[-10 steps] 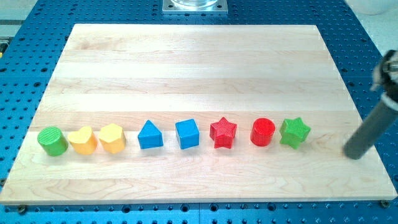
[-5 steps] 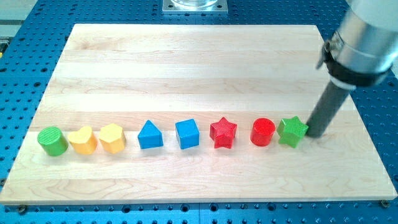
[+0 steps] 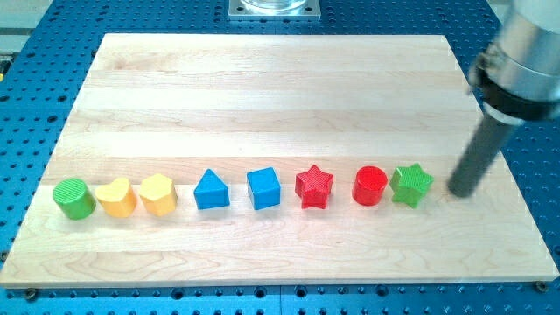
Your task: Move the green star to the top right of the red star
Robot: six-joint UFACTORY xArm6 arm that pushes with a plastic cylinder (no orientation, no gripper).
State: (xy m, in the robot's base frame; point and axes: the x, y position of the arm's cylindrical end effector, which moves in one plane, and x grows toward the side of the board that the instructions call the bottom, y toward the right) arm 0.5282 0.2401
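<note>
The green star lies at the right end of a row of blocks across the lower part of the wooden board. The red cylinder stands just left of it, with a narrow gap between them. The red star lies further left in the row. My tip rests on the board a short way to the right of the green star, apart from it, with a small gap between them. The dark rod rises up and to the right from the tip.
Left of the red star the row continues with a blue cube, a blue triangle, a yellow hexagon, a yellow heart and a green cylinder. The board's right edge is close to my tip.
My tip swung in from the far right to touch the green star's right side, then backed off a little to the right. The green star shifted slightly left toward the red cylinder.
</note>
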